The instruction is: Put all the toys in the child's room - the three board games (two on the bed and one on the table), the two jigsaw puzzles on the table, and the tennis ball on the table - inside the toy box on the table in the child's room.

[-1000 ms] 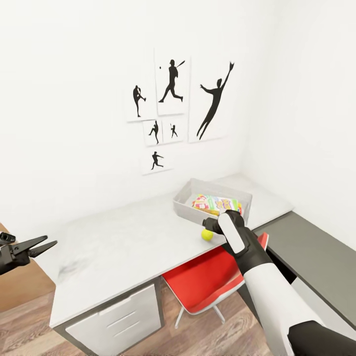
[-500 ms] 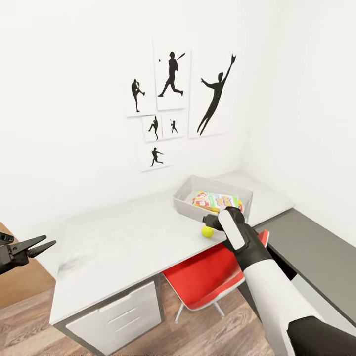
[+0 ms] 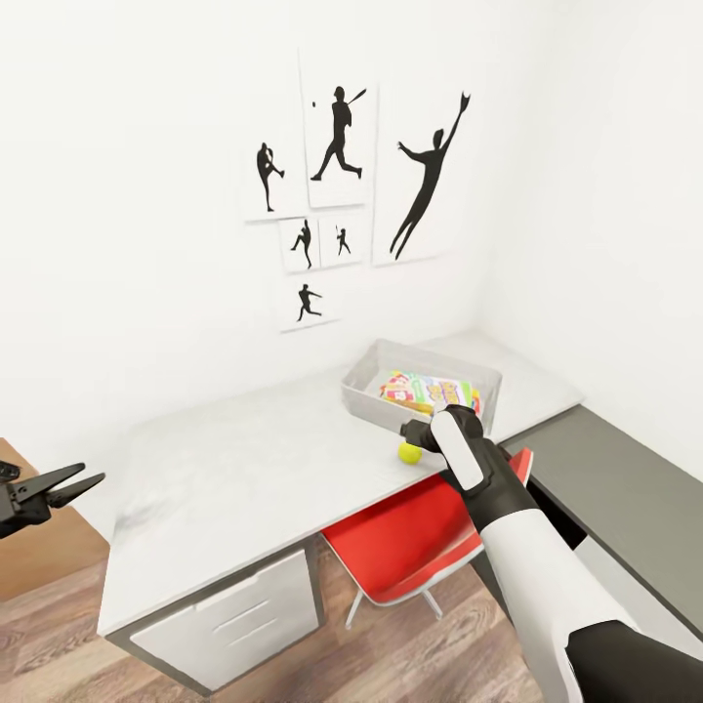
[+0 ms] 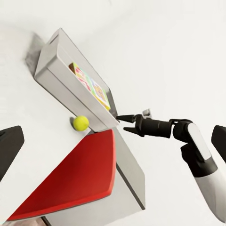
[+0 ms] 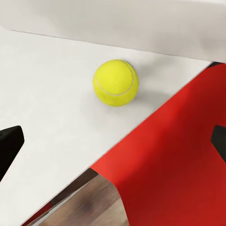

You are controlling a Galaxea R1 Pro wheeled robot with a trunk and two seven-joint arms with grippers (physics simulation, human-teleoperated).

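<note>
The tennis ball [image 3: 409,452] lies on the table [image 3: 244,469] near its front edge, just in front of the toy box [image 3: 363,398]. Colourful flat printed toys [image 3: 427,391] lie inside the box; I cannot tell board games from jigsaw puzzles among them. My right gripper [image 3: 412,433] hovers just above and beside the ball, open, with the ball [image 5: 116,82] ahead of its spread fingertips [image 5: 9,146]. My left gripper [image 3: 59,485] hangs open off the table's left end, holding nothing. The bed is out of view.
A red chair [image 3: 410,547] is tucked under the table below the ball. A lower dark-grey cabinet [image 3: 625,498] runs along the right wall. White drawer fronts [image 3: 234,615] sit under the table's left part. Athlete silhouette pictures [image 3: 342,195] hang on the wall.
The whole picture has shifted a little, so the camera moved. My right gripper stays beside the ball, still open; nothing has been grasped.
</note>
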